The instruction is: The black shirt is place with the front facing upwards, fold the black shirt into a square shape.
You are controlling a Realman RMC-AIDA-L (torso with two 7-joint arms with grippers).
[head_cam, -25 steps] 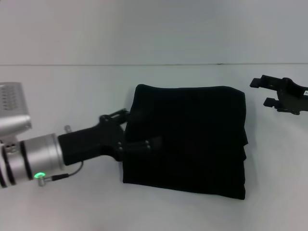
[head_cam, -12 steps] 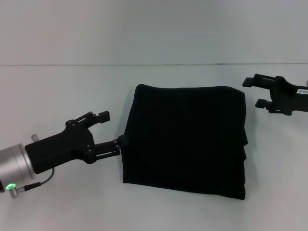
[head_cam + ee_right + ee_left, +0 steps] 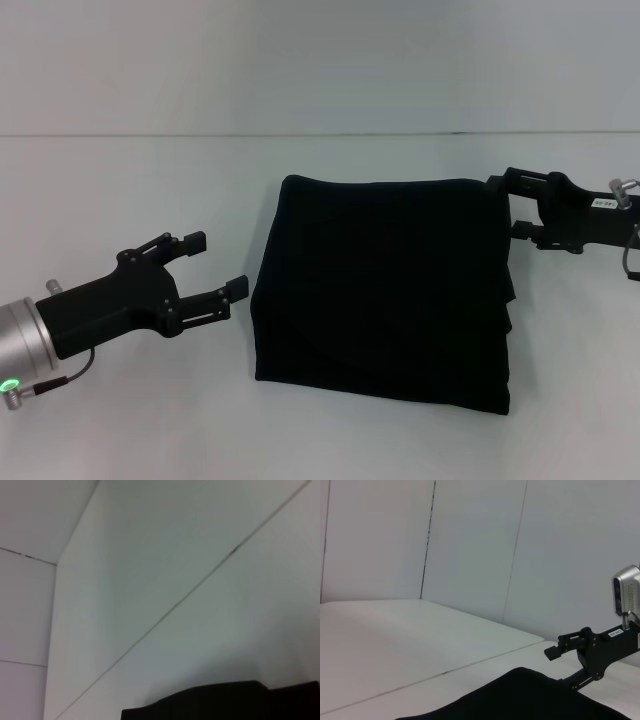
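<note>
1. Left gripper (image 3: 214,265) sits low on the robot's left, just beside the left edge of the black shirt (image 3: 385,290) but apart from it. Its two fingers are spread, with nothing between them, and they point toward the cloth.

2. Black shirt lies flat on the white table (image 3: 130,200), in the middle of the work area and a little to the right. It is already folded into a thick, nearly square stack, with layered edges showing down its right side. No lettering or neck label can be seen on the upper face. Its up-and-down sides look only slightly longer than its width, so it has no strong long axis.

3. Right gripper (image 3: 507,207) is at the shirt's far right corner, its fingertips at or just over the cloth edge. In the left wrist view the right gripper (image 3: 562,666) shows one finger above the fabric and one lower, which suggests the jaws are parted around the corner; I cannot tell whether they actually touch it.

4. Relation that matters for the next move: the shirt lies between the two grippers, to the right of the left one and to the left of the right one. The right gripper looks nearer the cloth. The fold looks close to finished, so any remaining work is probably trimming that corner.
</note>
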